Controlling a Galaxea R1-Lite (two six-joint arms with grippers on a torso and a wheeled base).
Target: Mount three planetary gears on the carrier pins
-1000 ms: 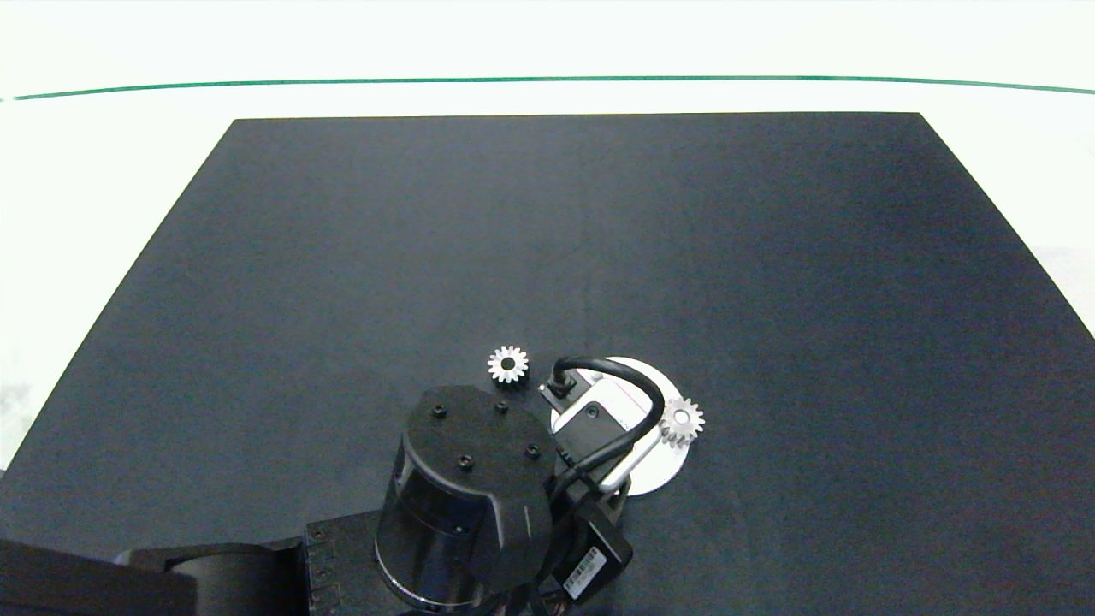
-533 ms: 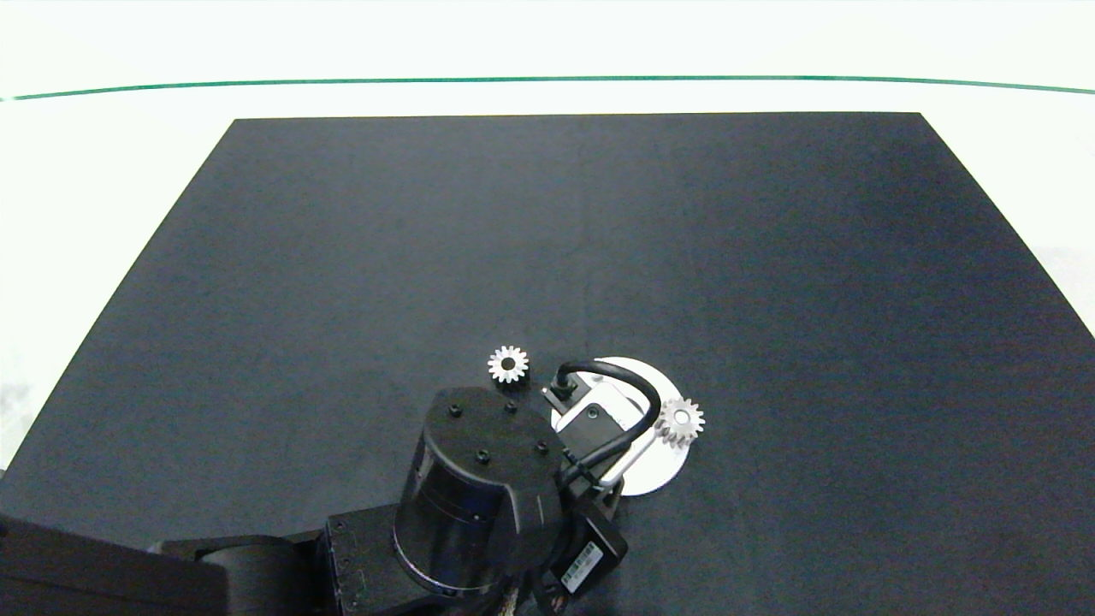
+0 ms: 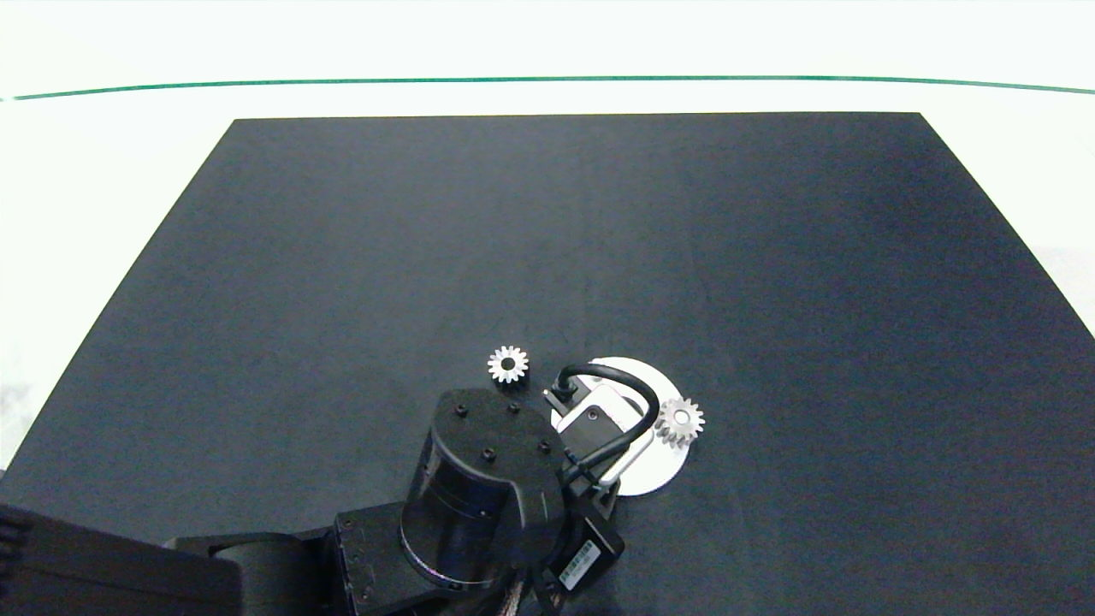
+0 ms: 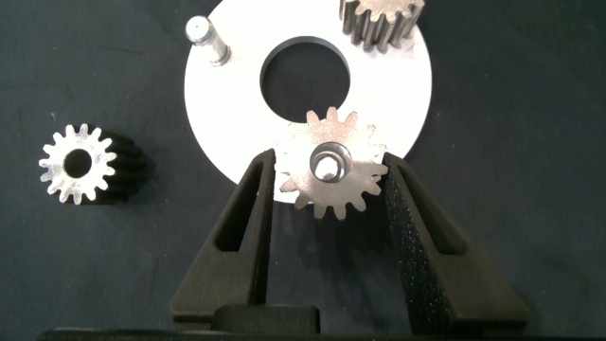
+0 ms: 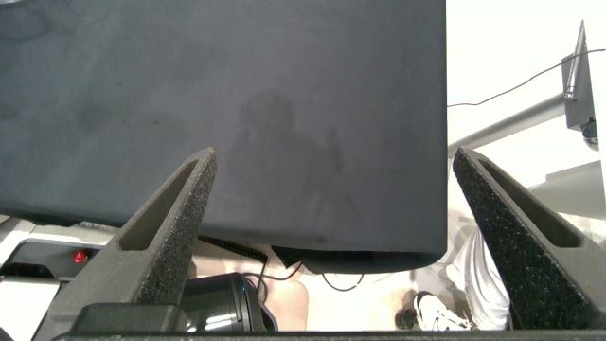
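From the head view, the left arm reaches in over the white carrier disc (image 3: 659,475) on the dark bench (image 3: 599,239), its wrist hiding most of the disc. One gear (image 3: 680,421) sits at the disc's right rim, apparently on a pin. Another, the loose gear (image 3: 508,364), lies flat on the bench just beyond the disc's left side, close to the left arm. The right arm is nowhere in this view.

Down to the left wrist view: the left claw (image 4: 327,204) has its fingers closed on a gear (image 4: 331,172) that is lined up above its pin, not yet seated, the pin tip showing through the bore. The pads are against the teeth. The mounted gear at the far rim (image 4: 382,21) is partly cut off. One bare pin (image 4: 207,40) stands upright and empty, and the loose gear (image 4: 80,165) lies off the disc on that same side, bore up, axis vertical.

Right wrist view: the right claw (image 5: 336,227) is wide open, holding nothing, parked past the bench edge, with a person's shoe (image 5: 437,313) below.

My call: one gear on, one in the left claw, one still loose. The loose gear lies sideways from the left claw, and the left arm is plainly the nearer one.
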